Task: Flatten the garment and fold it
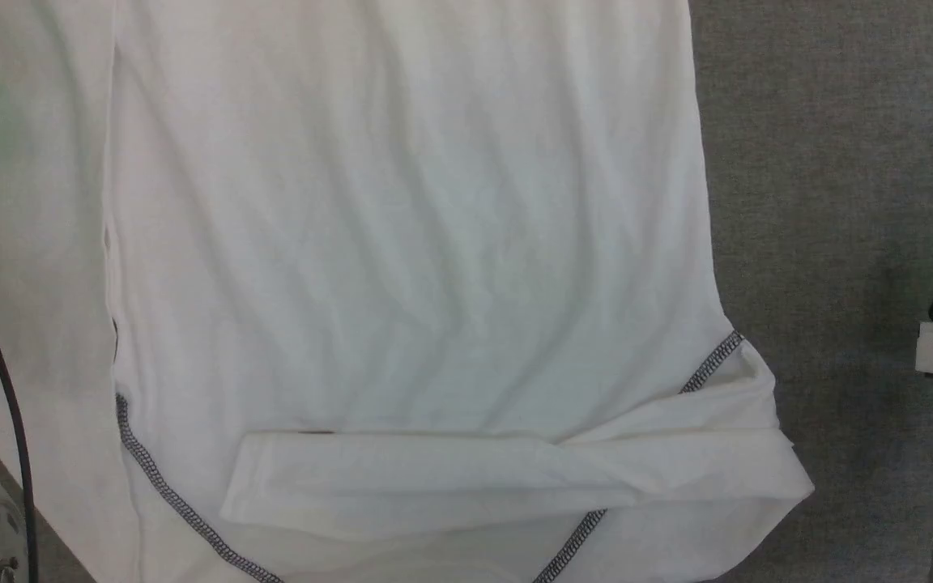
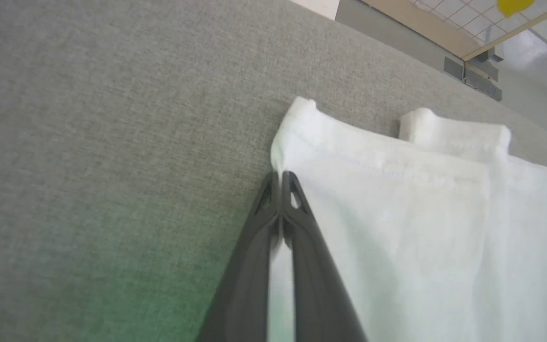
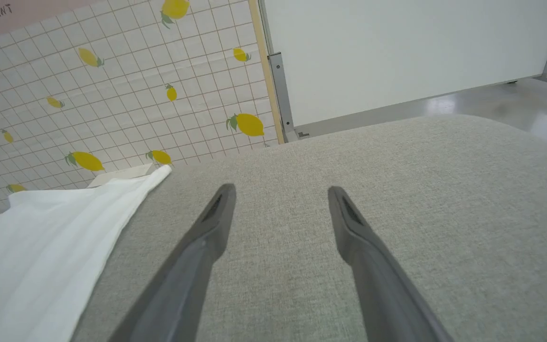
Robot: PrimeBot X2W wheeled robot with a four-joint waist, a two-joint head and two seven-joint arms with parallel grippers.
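Garment (image 1: 402, 243) lies spread on the grey bench (image 1: 839, 202), covering most of it. A bare strip of bench shows along the garment's right side.

Left gripper (image 2: 280, 176): jaws clenched, tips meeting on the left panel's edge just below its corner (image 2: 302, 107). White cloth shows between the fingers, so it reads as a pinch on the garment. Another end of cloth sits just beyond that corner. Right gripper (image 3: 280, 191): jaws released and wide, empty, hanging over bare bench beside the garment and apart from it.

Step in hand, as judged: the left panel taken by its end, to be moved off the garment's side.
- Make sure the pinch has every layer at the edge; thin fabric slips out easily.
- Lift low and carry the panel off the garment's side, without dragging the rest along the bench.
- Lay it down parallel to the garment's side, then let go.
- One sleeve (image 1: 434, 478) is already folded across the chest; don't disturb it.

Orientation: the long axis runs from the bench's near side to its far side. The zigzag shoulder seams (image 1: 175, 494) sit at the near side, so the collar end likely points toward the robot and the hem away. The collar itself is out of frame. A second white panel runs along the left; can't tell whether it is a sleeve or folded body.
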